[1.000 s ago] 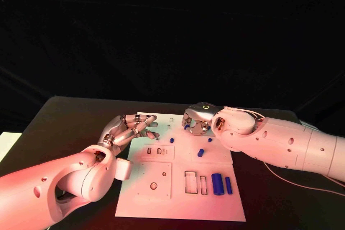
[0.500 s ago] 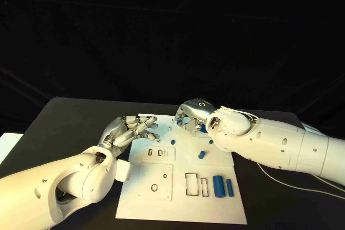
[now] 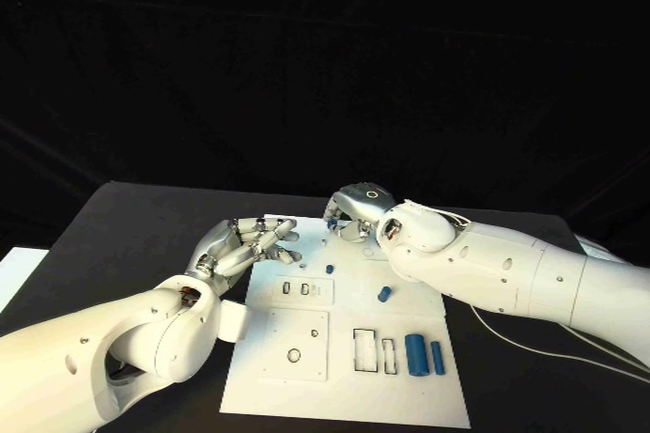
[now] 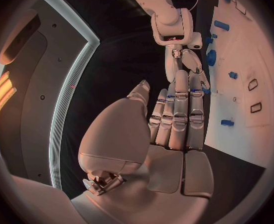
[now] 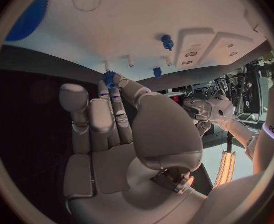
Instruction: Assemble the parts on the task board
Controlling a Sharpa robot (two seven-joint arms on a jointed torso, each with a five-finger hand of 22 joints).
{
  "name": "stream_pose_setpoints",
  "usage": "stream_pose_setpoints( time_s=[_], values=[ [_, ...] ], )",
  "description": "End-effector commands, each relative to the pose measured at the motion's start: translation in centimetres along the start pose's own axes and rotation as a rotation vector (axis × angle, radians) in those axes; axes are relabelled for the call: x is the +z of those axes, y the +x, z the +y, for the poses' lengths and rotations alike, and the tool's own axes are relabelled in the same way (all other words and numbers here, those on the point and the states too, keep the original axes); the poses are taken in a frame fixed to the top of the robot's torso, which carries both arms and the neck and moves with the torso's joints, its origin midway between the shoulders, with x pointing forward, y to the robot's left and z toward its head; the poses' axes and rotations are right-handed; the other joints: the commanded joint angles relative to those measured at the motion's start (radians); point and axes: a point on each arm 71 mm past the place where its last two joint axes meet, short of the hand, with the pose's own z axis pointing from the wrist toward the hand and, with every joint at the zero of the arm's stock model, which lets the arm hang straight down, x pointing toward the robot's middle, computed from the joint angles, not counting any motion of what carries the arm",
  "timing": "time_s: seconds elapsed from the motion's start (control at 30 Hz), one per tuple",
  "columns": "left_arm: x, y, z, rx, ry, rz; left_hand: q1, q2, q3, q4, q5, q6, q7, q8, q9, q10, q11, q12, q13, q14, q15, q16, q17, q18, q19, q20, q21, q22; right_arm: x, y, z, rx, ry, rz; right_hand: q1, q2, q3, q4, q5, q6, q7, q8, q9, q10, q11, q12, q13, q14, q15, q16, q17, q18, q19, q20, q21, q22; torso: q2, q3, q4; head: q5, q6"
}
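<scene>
The task board (image 3: 346,358) lies in the middle of the black table (image 3: 122,217), running from about six o'clock up toward the centre of the head view. The right hand (image 3: 358,214) hovers over the board's far edge, at about twelve o'clock from the board's centre; in the right wrist view its fingertips (image 5: 115,82) pinch a small blue gear-like part (image 5: 108,78) just beside the board's edge. The left hand (image 3: 252,242) sits at the board's far left corner, at about ten o'clock from the centre, fingers stretched out and partly open, with nothing visible in them. On the board, two blue cylinders (image 3: 425,357) lie side by side at about four o'clock, a short blue peg (image 3: 383,293) lies near the centre, and a small blue part (image 3: 330,268) stands just beyond it, near the left hand's fingers.
</scene>
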Motion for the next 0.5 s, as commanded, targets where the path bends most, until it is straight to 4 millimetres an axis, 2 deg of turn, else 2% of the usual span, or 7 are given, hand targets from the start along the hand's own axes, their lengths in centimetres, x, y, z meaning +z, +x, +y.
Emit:
stream_pose_setpoints(
  time_s=[0.03, 0.13, 0.3, 0.5],
  values=[
    [0.05, 0.24, -0.21, -0.009, 0.011, 0.017, 0.001, 0.006, -0.003, -0.004, -0.005, -0.002, 0.004, -0.004, -0.001, -0.006, 0.001, -0.003, -0.002, -0.006, -0.002, 0.007, 0.001, 0.018, -0.006, -0.001, 0.006, 0.002, 0.18, -0.07, -0.11, -0.019, 0.002, -0.018, 0.014, 0.006, 0.006, 0.0, 0.002, 0.006, -0.002, 0.006, 0.001, 0.027, -0.018, 0.003, 0.004, 0.035, 0.001, 0.004, 0.0, -0.012, 0.003, 0.003, 0.005, 0.001, 0.003, -0.0027, 0.0049, -0.003, -0.001],
    [0.05, 0.25, -0.26, -0.009, 0.012, 0.017, 0.001, 0.006, -0.003, -0.004, -0.005, -0.002, 0.004, -0.004, -0.001, -0.006, 0.001, -0.003, -0.002, -0.006, -0.002, 0.007, 0.001, 0.018, -0.006, -0.001, 0.006, 0.002, 0.33, 0.08, -0.22, -0.021, 0.005, -0.009, 0.014, 0.006, 0.006, 0.0, 0.002, 0.007, -0.002, 0.006, 0.001, 0.027, -0.018, 0.002, 0.004, 0.035, 0.001, 0.005, 0.002, -0.013, 0.003, 0.003, 0.007, 0.003, 0.004, -0.003, 0.005, -0.007, -0.004],
    [0.07, 0.26, -0.34, -0.009, 0.013, 0.018, 0.001, 0.006, -0.003, -0.004, -0.005, -0.002, 0.004, -0.004, -0.001, -0.006, 0.001, -0.003, -0.002, -0.006, -0.002, 0.007, 0.001, 0.018, -0.006, -0.001, 0.006, 0.002, 0.57, 0.37, -0.5, -0.026, 0.014, 0.011, 0.013, 0.005, 0.007, 0.0, 0.001, 0.007, -0.001, 0.006, 0.001, 0.027, -0.017, 0.002, 0.004, 0.035, 0.001, 0.005, 0.002, -0.013, 0.003, 0.003, 0.007, 0.004, 0.006, -0.0025, 0.0047, -0.005, -0.007],
    [0.07, 0.24, -0.37, -0.009, 0.012, 0.018, 0.001, 0.006, -0.003, -0.004, -0.005, -0.002, 0.004, -0.004, -0.001, -0.006, 0.001, -0.003, -0.002, -0.006, -0.002, 0.007, 0.001, 0.018, -0.006, -0.001, 0.006, 0.002, 0.67, 0.62, -0.64, -0.036, 0.015, 0.032, 0.012, 0.003, 0.006, 0.001, 0.0, 0.007, -0.001, 0.006, 0.002, 0.027, -0.017, 0.002, 0.004, 0.034, 0.002, 0.006, 0.003, -0.013, 0.002, 0.003, 0.009, 0.006, 0.005, -0.0038, 0.0055, -0.004, -0.009]
  ],
)
